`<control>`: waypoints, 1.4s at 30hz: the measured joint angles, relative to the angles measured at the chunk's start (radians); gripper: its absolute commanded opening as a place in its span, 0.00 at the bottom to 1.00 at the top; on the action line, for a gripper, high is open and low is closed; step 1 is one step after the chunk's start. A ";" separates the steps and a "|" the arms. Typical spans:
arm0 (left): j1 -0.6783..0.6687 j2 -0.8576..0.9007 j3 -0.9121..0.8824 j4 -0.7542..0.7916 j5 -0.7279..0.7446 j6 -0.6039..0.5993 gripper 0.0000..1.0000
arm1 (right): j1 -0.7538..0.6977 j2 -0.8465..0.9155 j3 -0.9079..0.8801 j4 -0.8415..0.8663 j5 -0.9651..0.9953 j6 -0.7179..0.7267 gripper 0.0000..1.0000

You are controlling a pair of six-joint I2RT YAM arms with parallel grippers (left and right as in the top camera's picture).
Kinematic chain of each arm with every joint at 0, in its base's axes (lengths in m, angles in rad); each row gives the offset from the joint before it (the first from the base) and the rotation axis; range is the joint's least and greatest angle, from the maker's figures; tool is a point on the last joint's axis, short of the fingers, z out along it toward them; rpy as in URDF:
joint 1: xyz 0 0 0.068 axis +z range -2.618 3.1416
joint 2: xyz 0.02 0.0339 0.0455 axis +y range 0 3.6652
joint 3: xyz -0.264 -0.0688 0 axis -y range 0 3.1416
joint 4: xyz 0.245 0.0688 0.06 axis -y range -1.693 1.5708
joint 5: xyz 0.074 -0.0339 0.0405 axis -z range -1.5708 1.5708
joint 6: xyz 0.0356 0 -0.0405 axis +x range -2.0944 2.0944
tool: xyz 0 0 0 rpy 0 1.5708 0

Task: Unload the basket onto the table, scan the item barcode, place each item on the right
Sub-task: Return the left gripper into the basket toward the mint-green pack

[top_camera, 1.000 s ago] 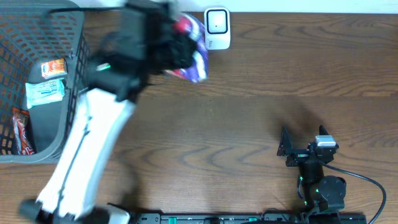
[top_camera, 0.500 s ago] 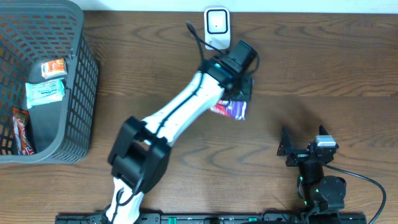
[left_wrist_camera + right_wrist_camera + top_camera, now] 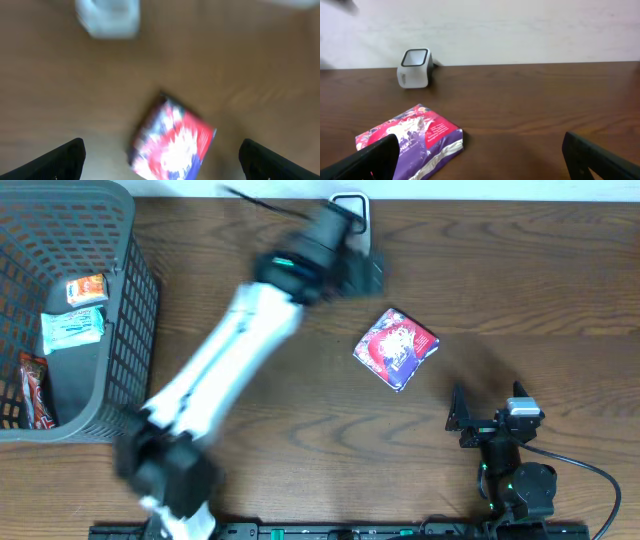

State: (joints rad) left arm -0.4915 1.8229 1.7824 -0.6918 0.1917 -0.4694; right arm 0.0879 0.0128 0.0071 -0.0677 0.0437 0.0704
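Note:
The item, a red, white and purple foil packet (image 3: 396,348), lies flat on the wooden table right of centre, with nothing holding it. My left gripper (image 3: 358,272), blurred by motion, hangs up and to the left of it, just in front of the white barcode scanner (image 3: 348,204). In the left wrist view its dark fingers (image 3: 65,159) stand wide open with the packet (image 3: 172,145) below and between them and the scanner (image 3: 107,17) beyond. My right gripper (image 3: 487,404) rests open at the front right. Its wrist view shows the packet (image 3: 410,137) and the scanner (image 3: 415,67).
A grey mesh basket (image 3: 130,300) stands at the left edge with several snack packets (image 3: 72,328) inside. A black cable (image 3: 590,470) runs from the right arm's base toward the right edge.
The left gripper carried the packet from beside the scanner down to the table, opened and let it go. The arm has since swung up and left. The right arm has not moved.

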 measured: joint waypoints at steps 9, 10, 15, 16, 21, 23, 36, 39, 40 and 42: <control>0.498 -0.298 0.042 0.002 -0.016 0.007 0.98 | 0.000 0.000 0.000 0.000 0.000 0.000 0.99; 0.554 -0.306 0.042 -0.003 -0.018 0.010 0.98 | 0.000 0.000 0.000 0.000 0.000 0.000 0.99; 0.794 -0.294 0.041 -0.053 -0.019 0.017 0.98 | 0.000 0.000 0.000 0.000 0.000 0.000 0.99; 0.837 -0.288 0.041 -0.064 -0.019 0.018 0.98 | 0.000 0.000 0.000 0.000 0.000 0.000 0.99; 0.974 -0.268 0.032 -0.103 -0.023 0.022 0.98 | 0.000 0.000 0.000 0.000 0.000 0.000 0.99; 1.001 -0.258 0.026 -0.133 -0.044 0.027 0.98 | 0.000 0.000 0.000 0.000 0.000 0.000 0.99; 1.014 0.013 -0.006 -0.280 -0.324 0.072 0.98 | 0.000 0.000 0.000 0.000 0.000 0.000 0.99; 1.014 0.077 -0.008 -0.274 -0.333 0.104 0.98 | 0.000 0.000 0.000 0.000 0.000 0.000 0.99; 1.014 0.098 -0.008 -0.269 -0.333 0.116 0.98 | 0.000 0.000 0.000 0.000 0.000 0.000 0.99; 1.014 0.140 -0.008 -0.243 -0.324 0.151 0.98 | 0.000 0.000 0.000 0.000 0.000 0.000 0.99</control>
State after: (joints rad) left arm 0.5228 1.9629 1.7741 -0.9352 -0.1326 -0.3180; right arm 0.0879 0.0128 0.0071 -0.0677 0.0437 0.0704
